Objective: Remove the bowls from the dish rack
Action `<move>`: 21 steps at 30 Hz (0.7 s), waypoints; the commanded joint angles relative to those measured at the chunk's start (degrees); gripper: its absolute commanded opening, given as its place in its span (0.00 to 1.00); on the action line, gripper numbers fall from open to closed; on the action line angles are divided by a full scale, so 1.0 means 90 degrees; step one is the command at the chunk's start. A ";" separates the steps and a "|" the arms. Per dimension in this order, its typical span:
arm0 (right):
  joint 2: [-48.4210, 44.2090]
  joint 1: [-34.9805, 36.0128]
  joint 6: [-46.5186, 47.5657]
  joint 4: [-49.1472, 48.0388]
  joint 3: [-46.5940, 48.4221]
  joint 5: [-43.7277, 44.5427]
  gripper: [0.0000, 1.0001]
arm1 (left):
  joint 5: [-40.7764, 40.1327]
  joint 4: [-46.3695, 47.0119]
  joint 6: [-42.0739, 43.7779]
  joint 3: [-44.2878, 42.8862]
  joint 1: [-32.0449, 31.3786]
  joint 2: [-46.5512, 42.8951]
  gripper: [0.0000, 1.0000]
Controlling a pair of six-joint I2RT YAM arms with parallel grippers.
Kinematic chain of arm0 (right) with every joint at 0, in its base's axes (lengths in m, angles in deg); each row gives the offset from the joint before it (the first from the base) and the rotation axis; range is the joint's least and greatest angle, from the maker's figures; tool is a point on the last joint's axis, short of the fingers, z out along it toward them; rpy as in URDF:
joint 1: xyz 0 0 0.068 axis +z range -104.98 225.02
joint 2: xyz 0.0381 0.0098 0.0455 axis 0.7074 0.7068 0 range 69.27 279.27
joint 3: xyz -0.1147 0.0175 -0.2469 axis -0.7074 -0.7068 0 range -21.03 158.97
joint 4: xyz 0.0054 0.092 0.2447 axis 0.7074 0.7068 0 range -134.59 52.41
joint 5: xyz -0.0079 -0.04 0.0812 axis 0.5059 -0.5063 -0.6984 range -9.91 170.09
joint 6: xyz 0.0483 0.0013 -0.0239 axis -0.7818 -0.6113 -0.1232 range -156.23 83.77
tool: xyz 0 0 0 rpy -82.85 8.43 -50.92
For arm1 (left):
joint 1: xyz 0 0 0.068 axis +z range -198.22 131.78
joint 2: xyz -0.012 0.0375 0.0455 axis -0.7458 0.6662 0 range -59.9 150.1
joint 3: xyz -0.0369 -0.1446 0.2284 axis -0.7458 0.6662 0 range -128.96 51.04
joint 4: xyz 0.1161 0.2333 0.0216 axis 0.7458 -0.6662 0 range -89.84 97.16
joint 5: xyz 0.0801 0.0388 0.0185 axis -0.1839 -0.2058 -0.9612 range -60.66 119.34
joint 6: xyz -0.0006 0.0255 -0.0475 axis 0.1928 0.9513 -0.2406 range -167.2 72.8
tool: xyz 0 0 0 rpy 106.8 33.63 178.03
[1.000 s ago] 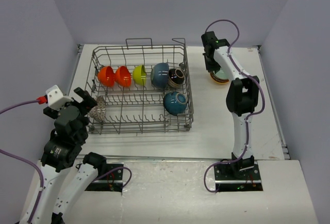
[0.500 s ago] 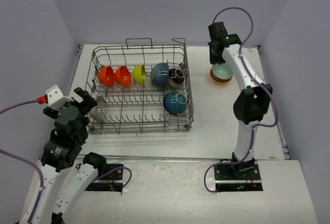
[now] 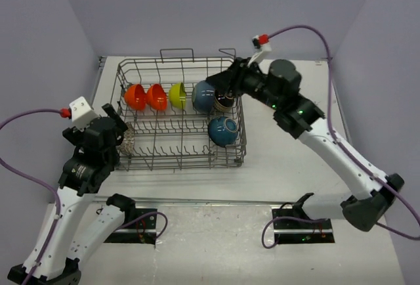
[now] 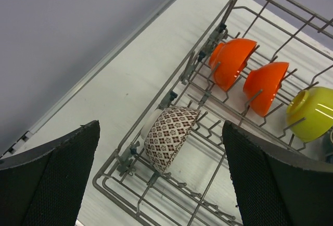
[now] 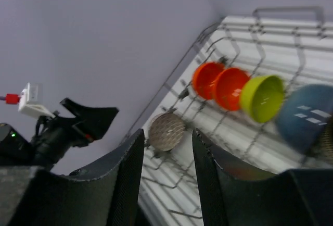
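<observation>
The grey wire dish rack (image 3: 239, 142) holds two orange-red bowls (image 3: 134, 96) (image 3: 156, 96), a lime bowl (image 3: 178, 94), a blue bowl (image 3: 203, 95), a dark patterned bowl (image 3: 225, 100) and another blue bowl (image 3: 223, 131). A brown patterned bowl (image 4: 169, 135) leans in the rack's near-left corner. My left gripper (image 3: 117, 122) hangs open well above that bowl, its fingers wide on either side and not touching it. My right gripper (image 3: 218, 86) hovers over the rack's far right end by the dark patterned bowl, open and empty. Its wrist view looks along the row of bowls (image 5: 231, 86).
The rack's handle loop (image 3: 177, 52) stands at its far side. White table (image 3: 282, 160) with a stack of bowls on it lies to the right of the rack. The right arm's forearm (image 3: 328, 144) crosses that area. Grey walls close in on the left, far and right sides.
The right arm swung from the stacked bowls on the table at the right to the rack's far right end, jaws opening. The left gripper turned slightly.
</observation>
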 commanded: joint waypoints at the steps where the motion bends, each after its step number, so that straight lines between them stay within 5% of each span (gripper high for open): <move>1: 0.1096 0.0915 -0.1838 -0.2206 -0.0704 -0.0326 0.44 | -0.0518 -0.0357 -0.0492 -0.0253 -0.0027 -0.0235 1.00; 9: 0.3753 0.2392 -0.2867 -0.2563 0.0971 0.0466 0.50 | -0.0528 0.0161 -0.0189 -0.0291 -0.0027 -0.1348 1.00; 14: 0.5343 0.2901 -0.2916 -0.1441 0.2585 0.0856 0.50 | -0.0469 0.0376 0.0064 -0.0429 -0.0027 -0.1651 1.00; 21: 0.6186 0.3135 -0.3317 -0.1214 0.3133 0.1149 0.50 | -0.0440 0.0474 0.0094 -0.0272 -0.0027 -0.1613 1.00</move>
